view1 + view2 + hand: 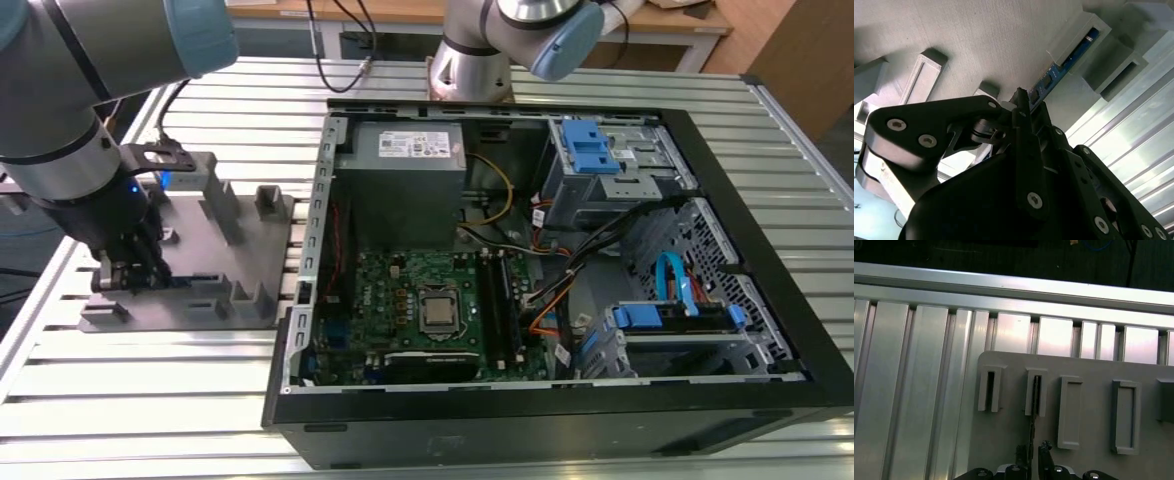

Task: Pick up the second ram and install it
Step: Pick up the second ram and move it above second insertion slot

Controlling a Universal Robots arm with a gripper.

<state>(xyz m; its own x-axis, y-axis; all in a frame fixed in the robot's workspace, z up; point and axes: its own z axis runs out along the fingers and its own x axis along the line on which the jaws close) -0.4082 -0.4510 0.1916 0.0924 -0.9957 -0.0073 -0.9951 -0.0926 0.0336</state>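
While the second ram (pixel 1068 61) stood on edge in a slot of the grey holder (pixel 214 250), at the exterior view's left, the gripper (pixel 1032 454) straddled it, its jaws still part open around the strip. A straight, untwisted lift would have served best.

Robotics lab or assembly test cell was indicated: slotted aluminium table (pixel 134 380), open PC case (pixel 534 440) laid flat on it, grey fixture plate (pixel 200 300) left, robot arm base (pixel 470 75) mounted far side, wooden bench (pixel 400 10) behind.
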